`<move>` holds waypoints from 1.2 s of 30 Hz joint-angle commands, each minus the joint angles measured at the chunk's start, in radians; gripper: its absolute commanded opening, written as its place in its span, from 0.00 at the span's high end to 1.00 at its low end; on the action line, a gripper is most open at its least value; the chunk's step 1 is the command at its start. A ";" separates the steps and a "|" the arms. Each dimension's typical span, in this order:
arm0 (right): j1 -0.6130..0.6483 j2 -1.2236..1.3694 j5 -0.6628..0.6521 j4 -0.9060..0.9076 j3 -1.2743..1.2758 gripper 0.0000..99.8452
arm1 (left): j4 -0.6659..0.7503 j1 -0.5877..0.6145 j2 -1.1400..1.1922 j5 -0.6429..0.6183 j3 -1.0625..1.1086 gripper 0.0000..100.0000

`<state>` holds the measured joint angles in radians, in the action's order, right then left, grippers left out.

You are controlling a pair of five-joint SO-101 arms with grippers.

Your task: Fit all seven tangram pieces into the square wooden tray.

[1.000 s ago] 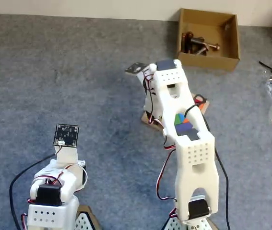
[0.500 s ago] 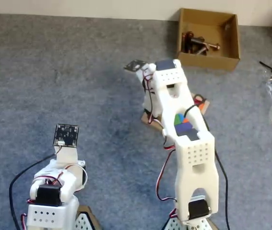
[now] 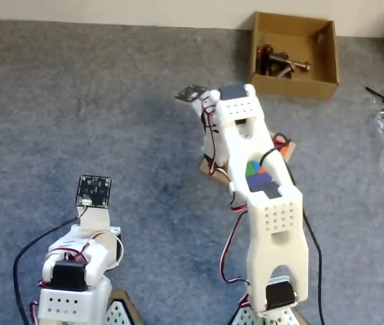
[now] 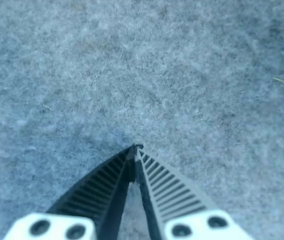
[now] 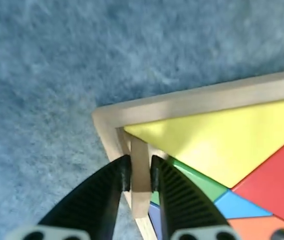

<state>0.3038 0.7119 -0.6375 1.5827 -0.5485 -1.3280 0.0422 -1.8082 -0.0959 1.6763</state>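
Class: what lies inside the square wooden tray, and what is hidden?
Inside the square wooden tray lie a yellow triangle, a red triangle, a green piece, a light-blue piece and an orange piece. The right gripper, clamped on a loose piece by the tray's wall, covers what lies beneath.

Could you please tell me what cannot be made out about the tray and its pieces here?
High view: the right arm covers most of the wooden tray, so the piece count is hidden.
Right wrist view: the yellow triangle and red piece are cut off by the picture's edge; the right gripper hides part of the loose piece it pinches.
High view: what lies in the cardboard box is too small to identify.
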 commanded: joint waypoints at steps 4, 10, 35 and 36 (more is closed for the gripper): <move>-0.007 -0.019 0.005 0.044 -0.058 0.94 | 0.003 -0.016 -0.007 -0.008 0.019 0.99; -0.035 -0.024 0.003 0.048 -0.059 0.94 | 0.003 -0.016 -0.007 -0.008 0.019 0.99; 0.031 -0.022 0.003 0.028 -0.059 0.94 | 0.003 -0.016 -0.007 -0.008 0.019 0.99; 0.036 -0.025 0.003 0.028 -0.059 0.94 | 0.003 -0.016 -0.007 -0.008 0.019 0.99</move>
<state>0.3115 0.7119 -0.6375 1.6180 -0.5485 -1.3280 0.0422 -1.8082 -0.0959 1.6763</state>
